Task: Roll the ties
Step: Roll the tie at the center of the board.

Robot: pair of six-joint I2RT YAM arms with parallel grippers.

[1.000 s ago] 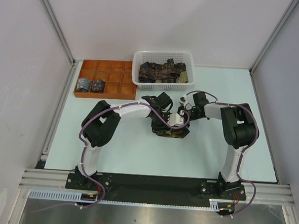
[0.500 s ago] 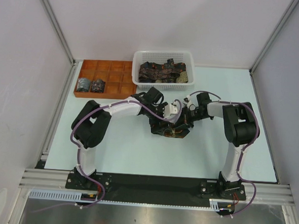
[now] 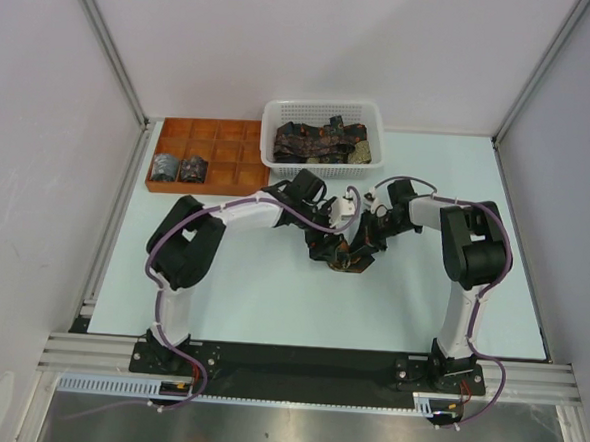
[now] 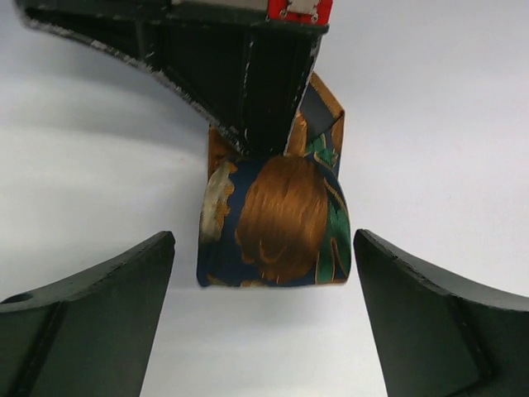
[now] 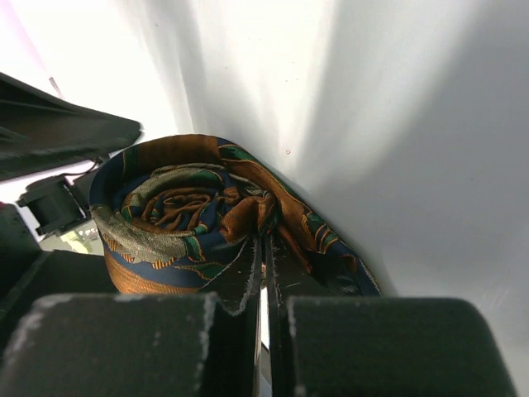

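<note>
The right claw (image 5: 264, 248) is clenched on a rolled tie (image 5: 182, 211), its 2 fingers pressed almost together on the fabric at the near edge of the roll. In the right wrist view the spiral end of the roll faces the camera, so the roll's long axis runs roughly along the line of that claw's fingers. A loose tail of the same tie leaves the roll on the far side and trails off to the right of the fingers, lying on the surface (image 5: 397, 124).

The left claw (image 4: 263, 248) is released, its 2 fingers spread wide. The tie (image 4: 281, 219) lies between and just ahead of them, touching neither. From this side the roll shows its curved outer wrap, with a large gold-brown motif on dark blue and green at 1 edge. The right claw's dark fingers enter from the far side of the roll and pinch it at its top.

From above, the left claw (image 3: 343, 216) and the right claw (image 3: 366, 235) meet over the tie (image 3: 341, 254), near the middle of the surface (image 3: 270, 300).

Beyond both claws stands a white basket (image 3: 271, 114) holding loose ties (image 3: 320, 140) in a heap. Beyond and to the left of the left claw, an orange tray (image 3: 228, 177) holds 2 rolled ties (image 3: 178, 167) in neighbouring compartments at its near left corner.
</note>
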